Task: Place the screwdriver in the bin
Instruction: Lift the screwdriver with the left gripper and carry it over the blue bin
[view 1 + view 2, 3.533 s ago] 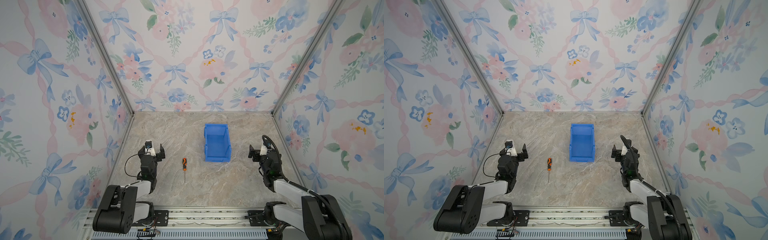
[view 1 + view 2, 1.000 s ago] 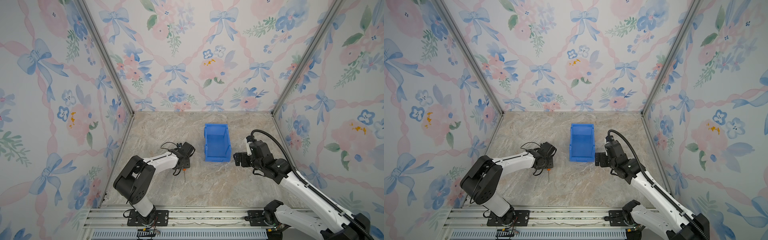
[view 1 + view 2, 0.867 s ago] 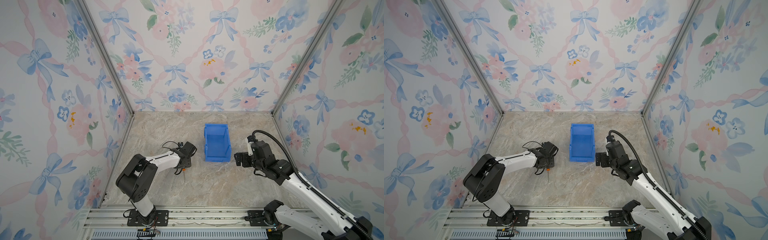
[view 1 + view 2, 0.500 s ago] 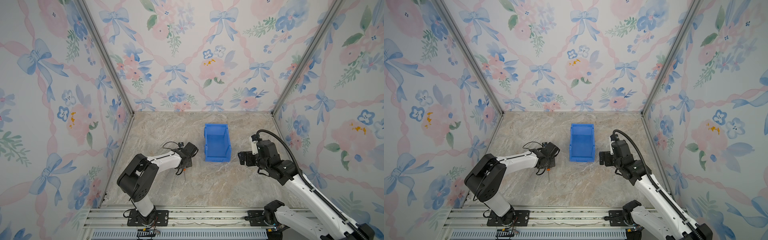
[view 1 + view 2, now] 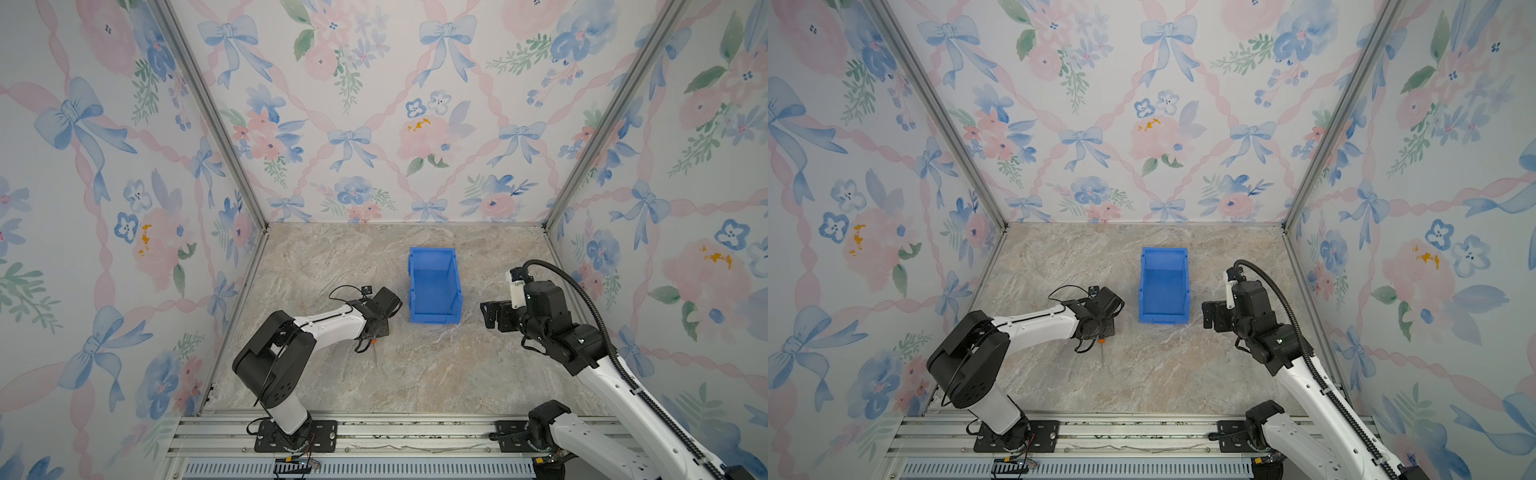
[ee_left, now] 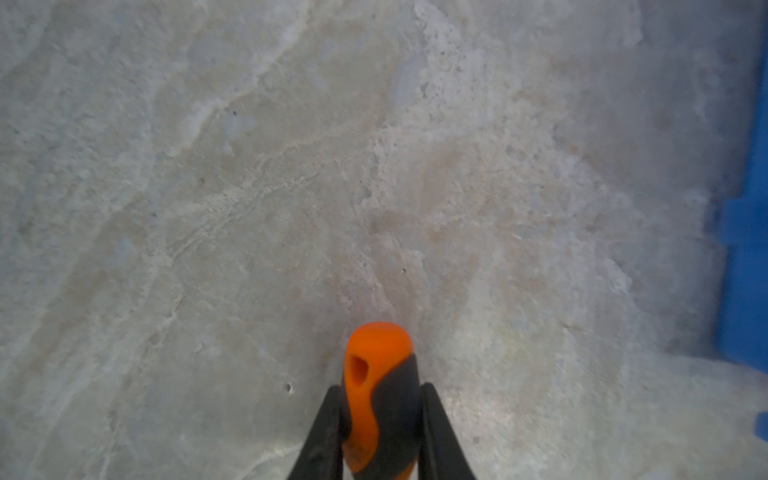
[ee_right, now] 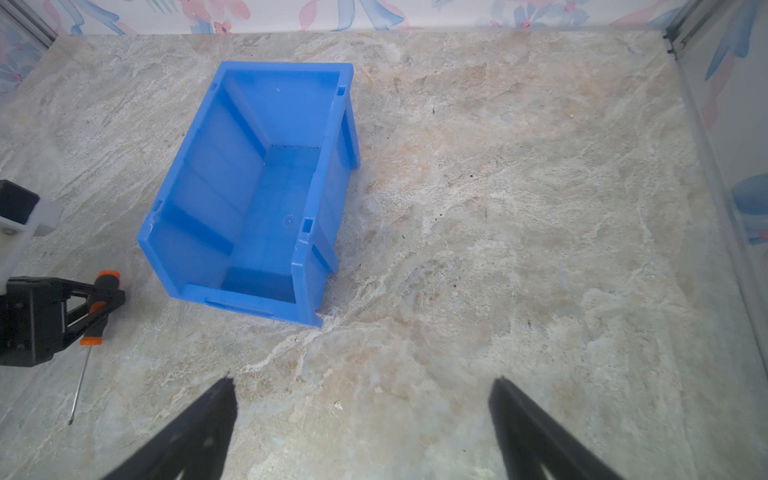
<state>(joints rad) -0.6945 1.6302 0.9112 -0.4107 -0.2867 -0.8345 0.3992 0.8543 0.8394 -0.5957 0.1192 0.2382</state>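
Left wrist view: we see left gripper (image 6: 380, 388) clamped on screwdriver (image 6: 374, 345) handle; bin (image 6: 744, 291) nearby, apart; bare tabletop (image 6: 540, 208) between. Right gripper (image 7: 363, 380) spread wide.

1. I am working in a robot test cell in a lab: three flat panels (image 5: 374, 124) papered with bows and flowers stand around it like a booth
2. Bare aluminium posts (image 5: 210, 112) frame its corners
3. The marble-look tabletop (image 5: 415, 382) ends at a slotted aluminium rail (image 5: 395, 436), and both arm bases (image 5: 291, 430) are bolted onto it
4. The bin (image 5: 435, 318) is a plain blue plastic parts bin of the workshop sort
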